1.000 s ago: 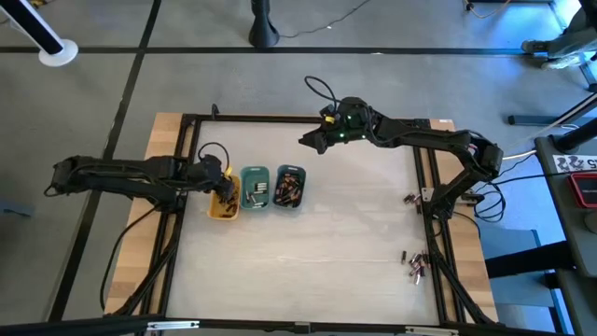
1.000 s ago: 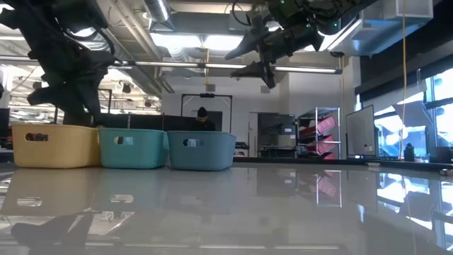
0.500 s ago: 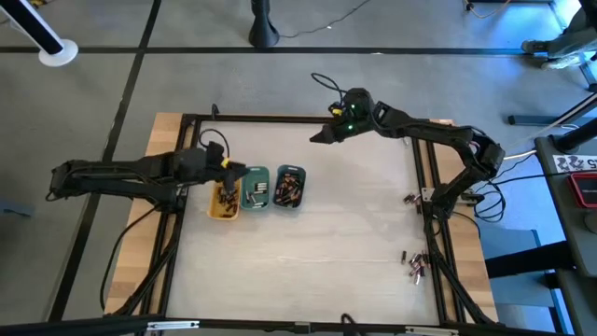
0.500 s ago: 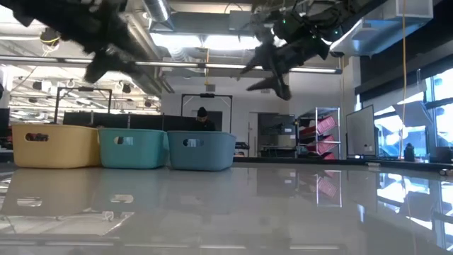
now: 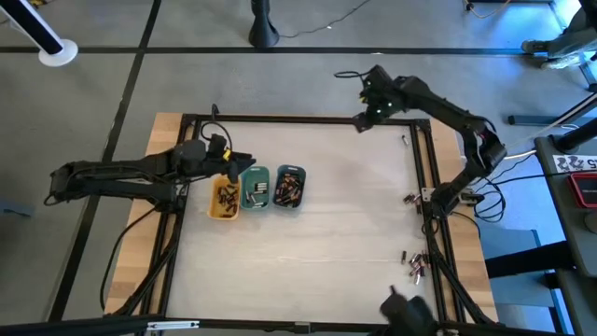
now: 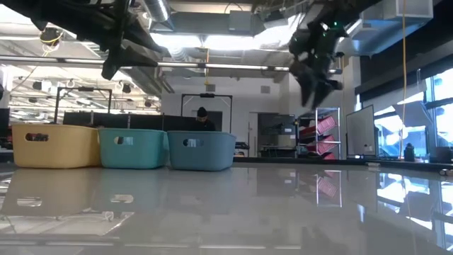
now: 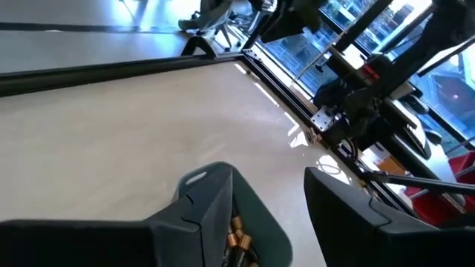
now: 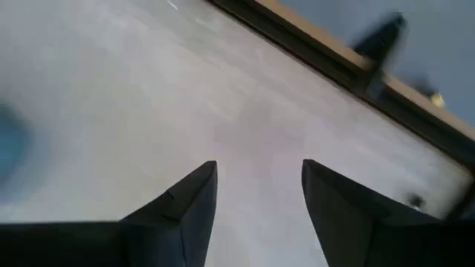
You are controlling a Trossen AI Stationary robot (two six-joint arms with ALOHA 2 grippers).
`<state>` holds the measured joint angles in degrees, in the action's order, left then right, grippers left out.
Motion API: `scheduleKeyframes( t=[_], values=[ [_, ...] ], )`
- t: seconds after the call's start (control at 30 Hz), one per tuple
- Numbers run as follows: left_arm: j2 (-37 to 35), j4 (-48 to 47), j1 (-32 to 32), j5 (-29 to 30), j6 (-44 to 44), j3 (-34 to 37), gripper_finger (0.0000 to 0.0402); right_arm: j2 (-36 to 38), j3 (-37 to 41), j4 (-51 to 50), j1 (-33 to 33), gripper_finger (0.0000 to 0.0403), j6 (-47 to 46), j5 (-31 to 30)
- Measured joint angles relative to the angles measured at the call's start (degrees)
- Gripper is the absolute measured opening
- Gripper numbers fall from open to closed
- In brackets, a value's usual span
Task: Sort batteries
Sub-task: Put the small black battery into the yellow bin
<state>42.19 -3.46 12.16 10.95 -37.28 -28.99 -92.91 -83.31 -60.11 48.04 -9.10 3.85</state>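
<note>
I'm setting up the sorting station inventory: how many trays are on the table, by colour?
Yellow tray: 1
Green tray: 1
Grey-blue tray: 1
Total: 3 trays, side by side in a row

Batteries (image 5: 288, 189) are seen as tiny cylinders, dark, silvery and copper-toned, lying jumbled at mixed angles. Three lots are held in a row of three trays: dark and copper ones in the yellow tray (image 5: 215, 212), pale silvery ones in the green tray (image 5: 256, 173), a mixed heap in the grey-blue tray (image 5: 300, 173). Loose ones are scattered by the table's right edge, a few (image 5: 409, 198) mid-edge, a small cluster (image 5: 415, 266) nearer the front.
</note>
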Motion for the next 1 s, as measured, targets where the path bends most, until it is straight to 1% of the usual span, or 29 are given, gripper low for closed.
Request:
scheduleKeyframes(
  t=[0.1, 0.2, 0.33, 0.43, 0.67, 0.8, 1.0],
  values=[
    [0.0, 0.0, 0.0, -0.1, 0.5, 0.0, 0.0159, -2.2, 0.5, -2.8, 4.7, 0.0191, 0.4, -0.7],
    [0.0, 0.0, 0.0, 0.0, 0.4, 0.0, 0.0159, -5.2, 1.8, -5.4, 8.5, 0.0186, 0.0, -4.4],
    [0.0, 0.0, 0.0, 0.0, -0.1, 0.0, 0.0159, -9.3, 3.0, -6.0, 11.7, 0.0184, 0.1, -10.7],
    [0.0, 0.0, 0.0, 0.0, -1.3, 0.0, 0.0159, -12.8, 3.2, -6.3, 13.2, 0.0183, 1.9, -13.0],
    [0.0, -0.1, 0.0, 0.0, -4.1, 0.0, 0.0159, -19.1, 3.2, -8.4, 16.8, 0.0183, 6.8, -13.3],
    [0.0, -0.1, 0.0, 0.1, -5.0, 0.0, 0.0159, -19.9, 3.2, -8.3, 17.7, 0.0183, 9.1, -11.7],
    [0.0, -0.1, 0.0, 0.9, -6.1, 0.0, 0.0159, -20.5, 3.2, -7.0, 18.1, 0.0183, 9.6, -10.9]
  ],
)
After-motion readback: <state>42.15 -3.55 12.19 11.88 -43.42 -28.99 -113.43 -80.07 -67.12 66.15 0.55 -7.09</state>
